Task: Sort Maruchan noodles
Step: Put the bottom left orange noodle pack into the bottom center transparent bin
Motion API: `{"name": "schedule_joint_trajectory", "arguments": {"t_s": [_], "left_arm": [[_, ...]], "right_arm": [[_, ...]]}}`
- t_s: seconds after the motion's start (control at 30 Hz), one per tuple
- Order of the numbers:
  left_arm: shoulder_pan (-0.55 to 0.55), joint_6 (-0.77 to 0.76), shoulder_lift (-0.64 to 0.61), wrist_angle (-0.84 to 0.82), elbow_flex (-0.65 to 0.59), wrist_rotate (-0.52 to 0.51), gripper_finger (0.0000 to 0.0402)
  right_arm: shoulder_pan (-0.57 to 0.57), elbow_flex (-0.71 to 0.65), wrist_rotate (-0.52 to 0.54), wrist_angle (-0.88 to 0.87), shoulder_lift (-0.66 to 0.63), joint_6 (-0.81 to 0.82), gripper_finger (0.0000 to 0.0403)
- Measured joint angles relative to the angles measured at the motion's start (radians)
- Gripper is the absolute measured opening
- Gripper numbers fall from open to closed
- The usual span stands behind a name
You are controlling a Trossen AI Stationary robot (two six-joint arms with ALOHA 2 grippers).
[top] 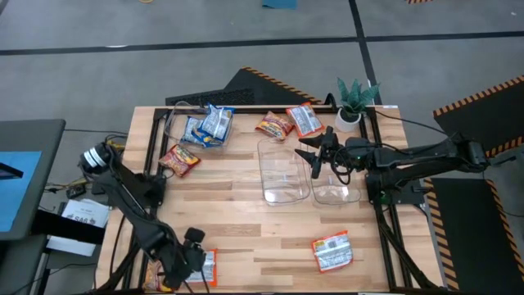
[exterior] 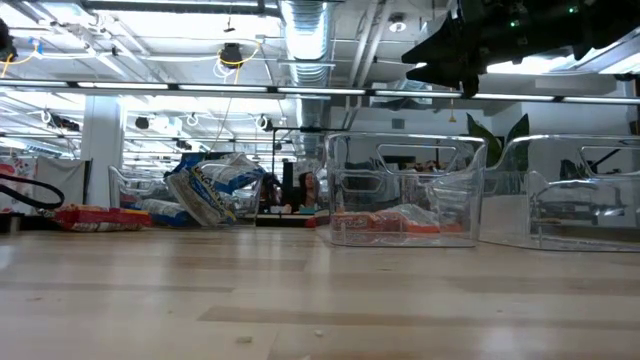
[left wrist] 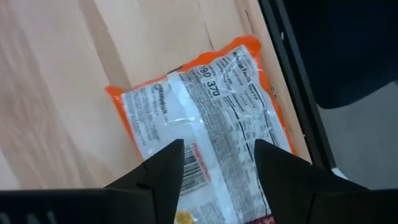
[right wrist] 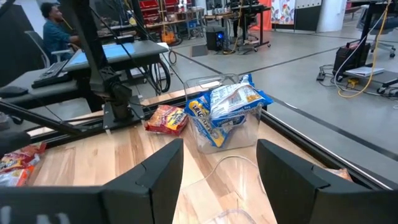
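Two pincers are mine: my left pincer (left wrist: 214, 163), fingers apart, hovers over an orange packet (left wrist: 205, 124) at the counter (top: 246, 221) corner. My right pincer (top: 315, 160), also apart, hangs above a clear bin (top: 284, 172); blue packets (right wrist: 227, 109) lie ahead.

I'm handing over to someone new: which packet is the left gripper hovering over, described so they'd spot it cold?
Start at the table's near-left corner in the high view, where the left gripper hangs open. Under it lies an orange-and-white noodle packet, flat beside the table's edge rail. Unlike the other orange packet near the right corner, it sits under the arm.
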Motion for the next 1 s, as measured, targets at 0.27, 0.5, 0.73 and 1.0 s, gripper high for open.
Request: {"name": "schedule_joint_trajectory", "arguments": {"t_s": [0.27,0.5,0.73,1.0], "left_arm": [[0.005,0.065,0.057,0.058,0.02,0.048,0.007],[0.025,0.007,0.054,0.112,0.02,0.091,0.0002],[0.025,-0.071,0.054,0.112,-0.023,0.114,0.0],[0.026,-0.068,0.055,0.116,-0.063,0.1,0.0]], "right_arm": [[-0.005,0.0,0.0,0.0,0.0,0.0,0.0226],[-0.015,0.0,0.0,-0.004,0.0,0.005,0.0226],[-0.015,0.0,0.0,-0.008,0.0,0.011,0.0226],[-0.012,0.0,0.0,-0.008,0.0,0.013,0.0226]]}}
